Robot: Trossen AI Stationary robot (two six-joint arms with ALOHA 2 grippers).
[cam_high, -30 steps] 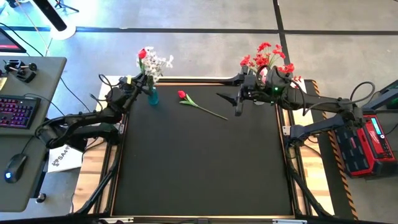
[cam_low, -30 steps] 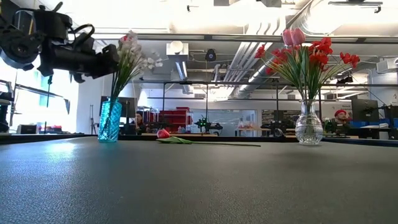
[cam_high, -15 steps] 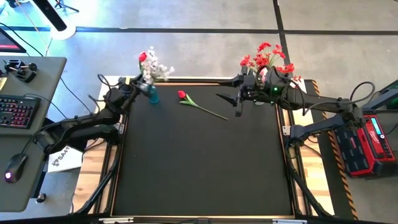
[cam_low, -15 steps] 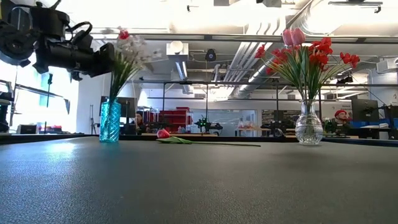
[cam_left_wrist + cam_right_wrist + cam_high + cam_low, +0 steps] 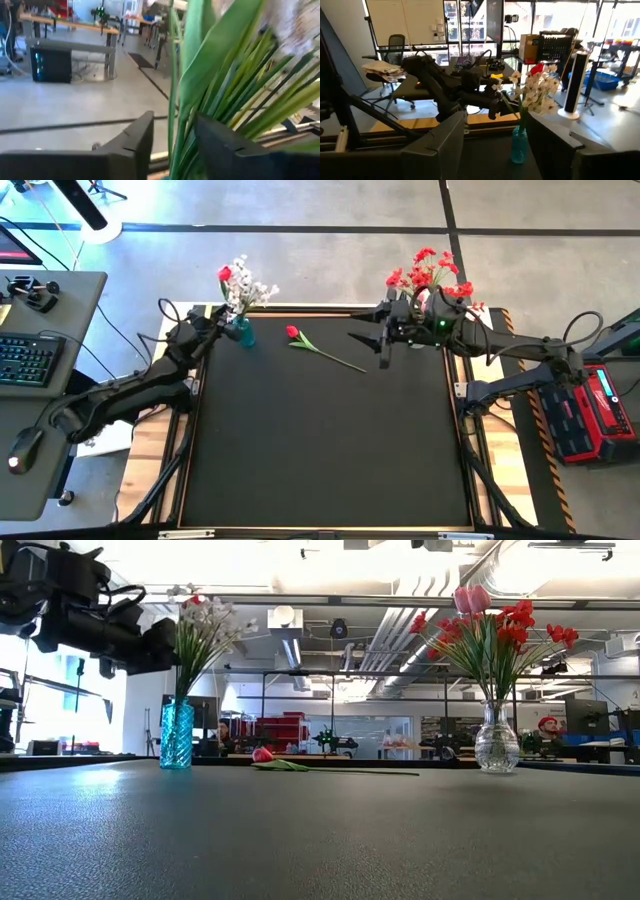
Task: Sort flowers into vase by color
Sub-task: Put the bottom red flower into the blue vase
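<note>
A blue vase stands at the table's far left. It holds white blossom sprays and one red bud. My left gripper is open just left of this bunch, level with its green stems, which rise between and beyond the fingertips. A clear vase at the far right holds red sprays and a pink tulip. A single red bud flower lies flat on the mat. My right gripper hovers open beside the clear vase. My left gripper reaches level from the table's left, its fingers on either side of a thin green stem of the blue vase's bunch. Whether either finger touches the stem or the leaf beside it, I cannot tell.
The black mat stretches bare toward the near edge. The lying flower's stem runs toward my right gripper. A desk with a keyboard stands beyond the table's left edge, and a red box beyond its right edge.
My left gripper has drawn back from the blue vase toward the table's left edge. The white bunch has swayed and its red bud has shifted slightly. My right arm has kept still.
</note>
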